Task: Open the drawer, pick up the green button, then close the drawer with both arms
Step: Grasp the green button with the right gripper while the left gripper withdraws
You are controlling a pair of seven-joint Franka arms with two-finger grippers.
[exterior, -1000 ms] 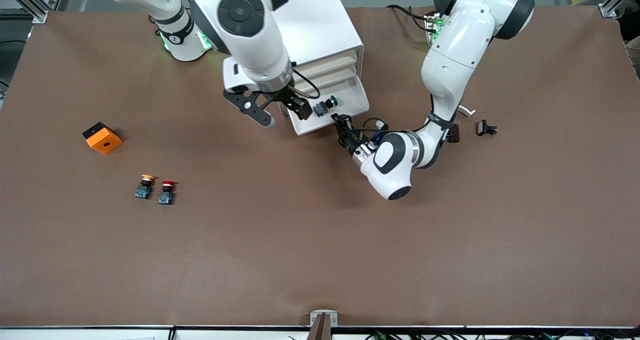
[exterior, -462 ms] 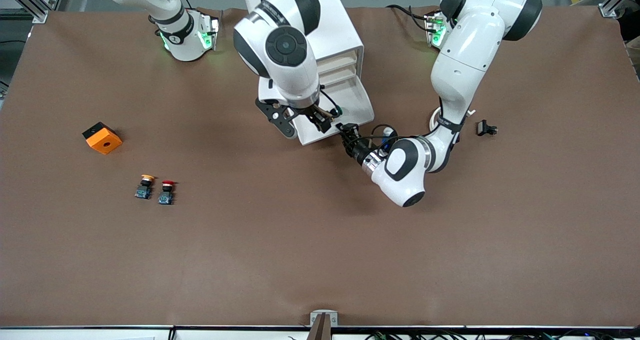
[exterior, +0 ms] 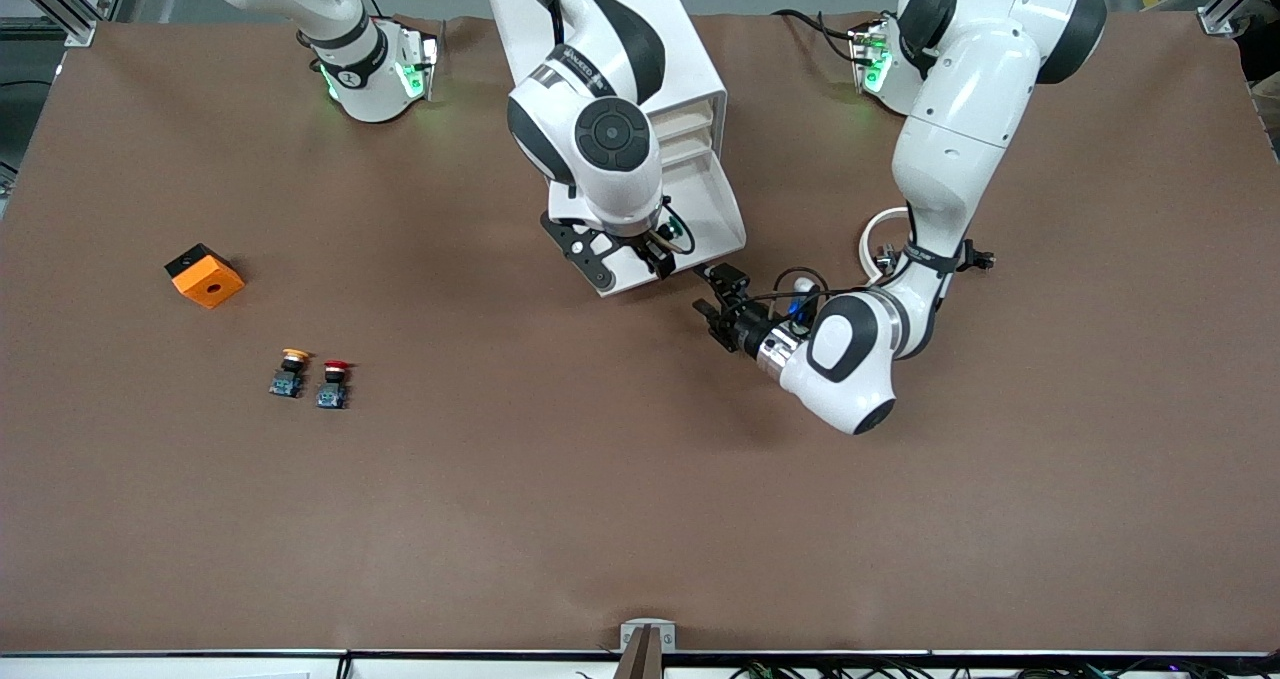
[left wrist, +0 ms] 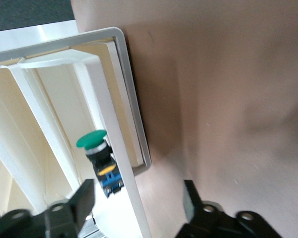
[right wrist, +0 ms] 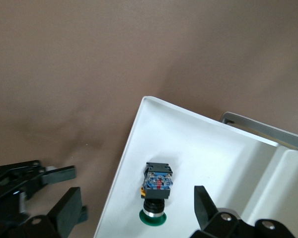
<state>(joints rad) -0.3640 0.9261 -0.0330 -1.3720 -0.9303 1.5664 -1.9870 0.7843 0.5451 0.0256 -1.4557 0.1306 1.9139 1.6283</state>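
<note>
The lowest drawer (exterior: pixel 722 221) of the white cabinet (exterior: pixel 690 69) is pulled open. The green-capped button (exterior: pixel 676 227) lies on its side in it, near the front slat. My right gripper (exterior: pixel 630 259) is open over the drawer's front corner. In the right wrist view the button (right wrist: pixel 156 191) lies on the drawer floor (right wrist: pixel 203 144) between the fingers of that gripper (right wrist: pixel 136 213). My left gripper (exterior: pixel 713 294) is open and empty, low over the table just in front of the drawer. The left wrist view shows this gripper (left wrist: pixel 137 203), the button (left wrist: pixel 97 151) and the drawer rim (left wrist: pixel 125 99).
An orange block (exterior: pixel 204 275) lies toward the right arm's end of the table. An orange-capped button (exterior: pixel 290 372) and a red-capped one (exterior: pixel 333 384) lie nearer the camera. A small black part (exterior: pixel 972 255) and a white ring (exterior: pixel 880 234) lie by the left arm.
The right arm has swung toward the left arm's end, bringing its gripper over the drawer's front corner and the button. The left gripper has backed away from the drawer front toward the camera.
</note>
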